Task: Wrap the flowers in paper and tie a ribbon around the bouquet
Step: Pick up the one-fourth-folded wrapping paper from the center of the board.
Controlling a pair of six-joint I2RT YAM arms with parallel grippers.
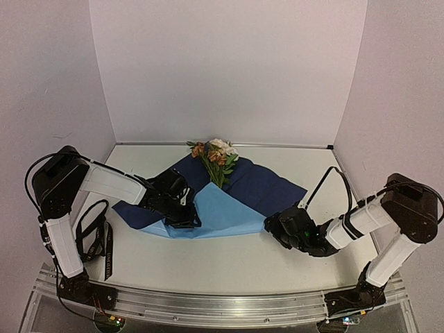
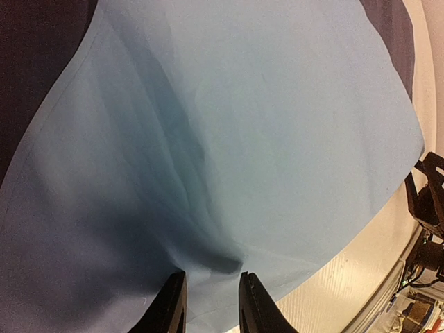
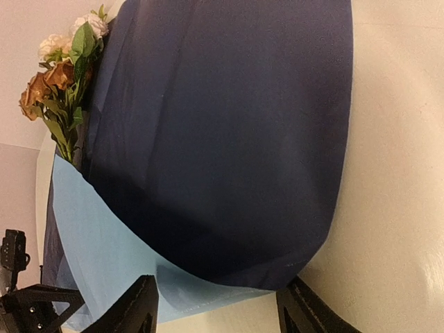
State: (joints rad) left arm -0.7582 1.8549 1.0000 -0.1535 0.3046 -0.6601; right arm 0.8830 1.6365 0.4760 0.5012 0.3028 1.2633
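Navy side up, the paper (image 1: 274, 182) lies across the middle of the desk (image 1: 236, 260), its near part folded over in light blue. The flowers (image 1: 218, 157) rest at its far edge, stems running under the fold. The left tool (image 2: 211, 281) pinches the blue fold. The right tool (image 3: 220, 284) gapes at the paper's near right edge, holding nothing. The ribbon (image 1: 106, 253) lies near left.

The right gripper (image 3: 218, 293) stands spread before the paper (image 3: 222, 139) — navy, one light blue fold — flowers (image 3: 62, 90) at its far corner.
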